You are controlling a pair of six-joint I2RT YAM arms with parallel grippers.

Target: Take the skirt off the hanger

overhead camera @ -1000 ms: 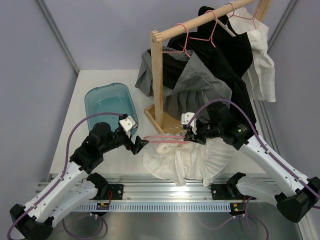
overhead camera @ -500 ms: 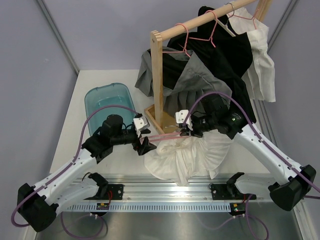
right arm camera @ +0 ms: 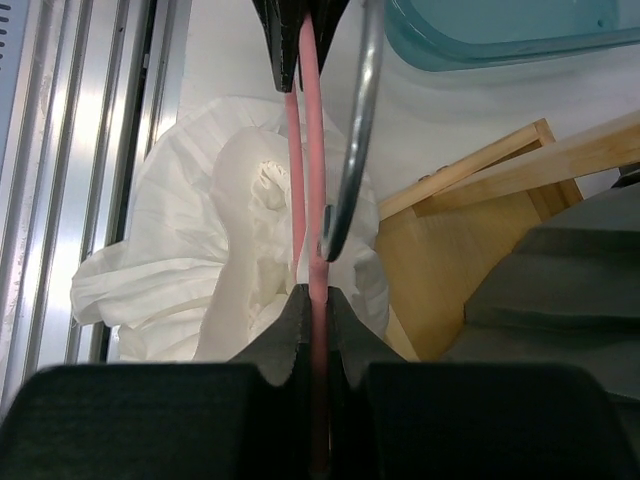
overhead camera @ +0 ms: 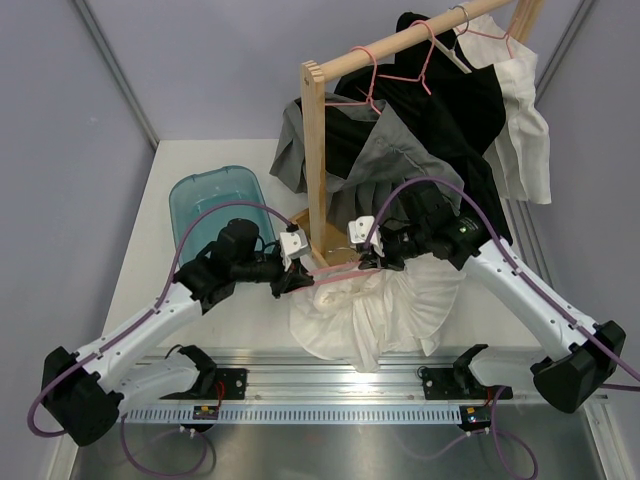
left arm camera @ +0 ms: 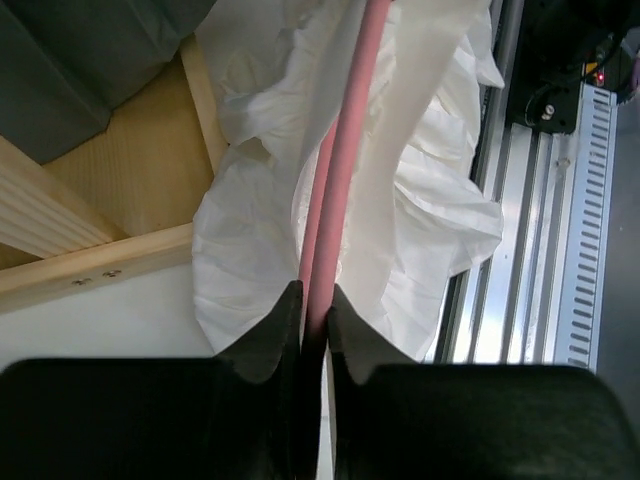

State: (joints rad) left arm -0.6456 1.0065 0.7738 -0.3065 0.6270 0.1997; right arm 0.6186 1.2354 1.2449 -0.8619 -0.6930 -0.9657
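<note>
The pink hanger point(overhead camera: 330, 273) is being held level above the near part of the table point(overhead camera: 195, 160), gripped at both ends. Its left end is being pinched by the left gripper point(overhead camera: 290, 278), whose fingers are being kept nearly closed, with only the thin pink bar point(left arm camera: 345, 170) between them. Its right end is being clamped in the same way by the right gripper point(overhead camera: 368, 262), whose jaws are pressed tight on the bar point(right arm camera: 308, 150). In the right wrist view, the hanger's metal hook point(right arm camera: 355, 130) is being seen curving just right of the bar.

The white skirt point(overhead camera: 380, 310) is being carried on this hanger. It is bunched along the bar and sagging in a crumpled heap towards the near edge of the table, just beyond the aluminium rail point(overhead camera: 330, 395). In the left wrist view, its fabric point(left arm camera: 430, 200) is being shown on both sides of the bar. How it is fastened to the hanger cannot be told.

Just behind the hanger, the wooden rack point(overhead camera: 316, 150) is being shown upright on its base, with a grey skirt point(overhead camera: 400, 160), a black garment point(overhead camera: 470, 110) and a white garment point(overhead camera: 525, 130) hanging from its top pole. A teal basin point(overhead camera: 215, 210) is being shown to the left of the rack, well apart from the skirt.
</note>
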